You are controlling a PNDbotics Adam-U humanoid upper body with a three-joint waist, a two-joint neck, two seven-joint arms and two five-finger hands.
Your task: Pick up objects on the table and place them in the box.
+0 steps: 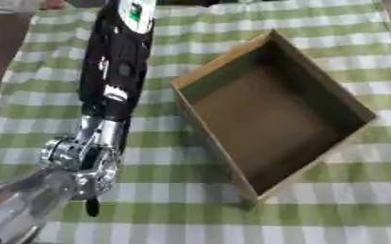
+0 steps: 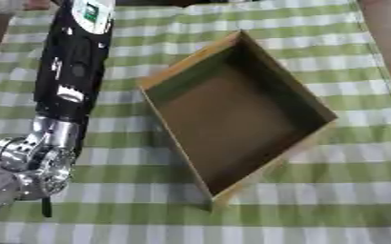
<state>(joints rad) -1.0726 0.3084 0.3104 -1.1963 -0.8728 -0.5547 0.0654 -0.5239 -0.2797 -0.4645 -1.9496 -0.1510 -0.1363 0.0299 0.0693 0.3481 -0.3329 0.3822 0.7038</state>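
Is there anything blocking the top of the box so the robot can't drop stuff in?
Nothing visible does. The box is open on top and looks empty inside. The left arm is held beside it above the checked cloth, not over it. No hand and no object to pick up shows in either view.

Table cover: a green-and-white checked cloth spreads across nearly the whole view, lying askew.
Left edge: a brown surface shows beside the cloth.
Upper right corner: a brown strip borders the cloth.
Light: even and soft.
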